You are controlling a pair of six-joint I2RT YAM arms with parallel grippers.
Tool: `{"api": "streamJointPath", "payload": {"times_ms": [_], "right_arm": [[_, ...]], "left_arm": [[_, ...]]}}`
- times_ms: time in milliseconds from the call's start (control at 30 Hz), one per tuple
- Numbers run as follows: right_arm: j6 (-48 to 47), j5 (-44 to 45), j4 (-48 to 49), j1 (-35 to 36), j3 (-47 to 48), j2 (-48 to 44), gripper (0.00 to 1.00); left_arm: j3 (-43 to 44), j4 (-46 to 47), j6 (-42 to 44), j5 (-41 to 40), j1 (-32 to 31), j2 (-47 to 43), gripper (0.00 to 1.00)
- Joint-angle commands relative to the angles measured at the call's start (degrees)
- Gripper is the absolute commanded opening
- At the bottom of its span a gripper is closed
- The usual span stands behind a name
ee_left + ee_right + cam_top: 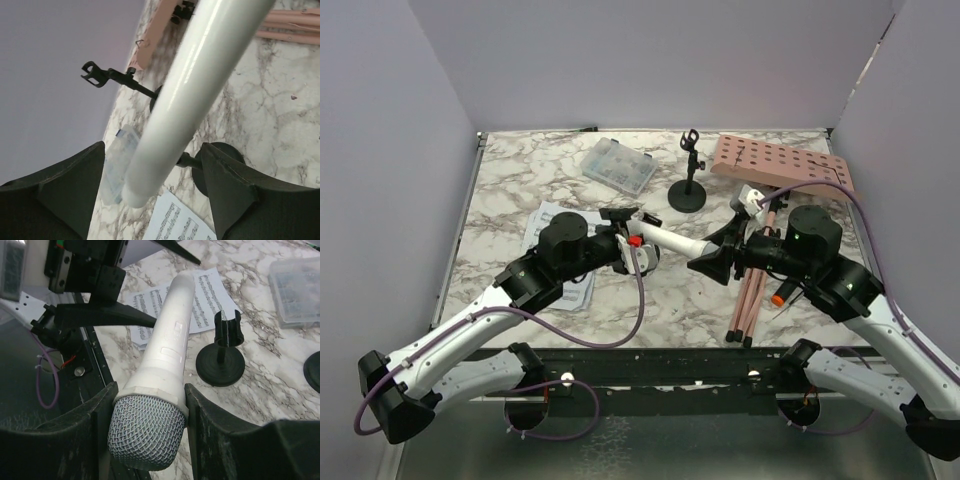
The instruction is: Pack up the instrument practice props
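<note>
White microphone (pixel 670 241): held clear of the marble table (pixel 520 170), roughly level, bridging the two arms at mid-table.
Right gripper (pixel 149 397): clenched on the microphone's neck, just behind the mesh head.
Left gripper (pixel 152 150): open, its fingers spread wide on either side of the handle's tail end; a gap shows on both sides, so it has no hold.
Step in hand: most likely a handover of the microphone between the arms; the direction cannot be told.
Mic holders: one stands upright (pixel 688 190) toward the back, and another (pixel 221 362) stands just beside the sheet-music pages (pixel 200 300).
Pink board (pixel 782 166): back right, with its legs (pixel 750 300) lying by the right arm.
Clear plastic box (pixel 618 166): back left, well apart from the microphone.
Next move: to take over, the left probably needs to close squarely on the glossy round handle before the right lets go, since that surface may slip.
</note>
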Motion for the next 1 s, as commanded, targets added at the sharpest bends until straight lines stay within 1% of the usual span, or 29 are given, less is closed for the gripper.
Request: {"api": "streamJointPath", "payload": {"times_ms": [0,67,100,133,167,200,267,467,500,567,600,700,733,767,833,867,967], "right_arm": [[-2.01,-4.99,1.62,0.28,3.06,1.48,0.00],[-2.34,-5.91,1.54,0.25,3.65,2.20,0.01],[-2.35,-6.55,1.48,0.29,4.05,2.52,0.01],[-2.35,-7.05,1.42,0.31,4.31,2.82,0.01],[-2.35,-7.37,1.44,0.26,4.55,3.09,0.01],[-2.35,-7.67,1.57,0.28,4.75,3.34,0.01],[-3.18,-7.96,2.18,0.26,4.83,3.65,0.01],[-3.03,-6.92,7.66,0.27,3.20,3.06,0.01],[-3.05,-6.55,9.10,0.25,2.78,2.82,0.03],[-0.99,-5.55,12.11,0.31,1.85,2.24,0.14],[-0.44,-4.78,13.79,0.27,1.16,1.76,0.22],[0.97,-1.02,19.35,0.23,-1.32,0.15,0.56],[1.37,0.20,21.29,0.25,-2.13,-0.45,0.66],[1.91,1.77,23.31,0.25,-2.86,-1.00,0.73],[2.41,4.13,26.96,0.25,-4.28,-1.90,0.84],[2.80,4.87,28.67,0.25,-5.14,-2.26,0.87],[4.48,5.78,33.93,0.25,-7.49,-2.50,0.93]], "left_arm": [[1.37,-7.13,4.53,0.83,-2.65,1.29,0.78],[1.68,-7.74,5.01,-0.94,-3.72,1.67,0.77],[1.74,-7.82,5.22,-1.83,-4.06,1.85,0.75],[1.85,-7.76,5.49,-2.77,-4.37,1.94,0.71],[2.04,-7.67,5.70,-3.72,-4.57,2.09,0.65],[2.33,-7.69,5.67,-4.50,-4.77,2.20,0.55],[2.83,-7.65,5.29,-5.18,-5.02,2.43,0.39],[2.48,-4.40,0.71,-5.03,-5.57,2.06,0.02],[2.28,-3.53,-0.18,-5.17,-5.55,2.04,0.00],[2.03,-2.33,-1.96,-5.75,-5.54,1.73,0.00],[1.87,-1.66,-2.83,-6.18,-5.55,1.66,0.00],[1.75,0.92,-7.39,-7.98,-5.58,1.40,0.00],[1.93,1.96,-10.66,-8.54,-5.56,1.36,0.00],[2.02,3.10,-13.54,-8.90,-5.60,1.36,0.00],[2.46,4.71,-18.62,-9.34,-5.55,1.51,0.00],[2.62,5.67,-21.13,-9.86,-5.58,1.69,0.00],[2.87,8.49,-27.88,-9.45,-5.60,2.14,0.00]]}}
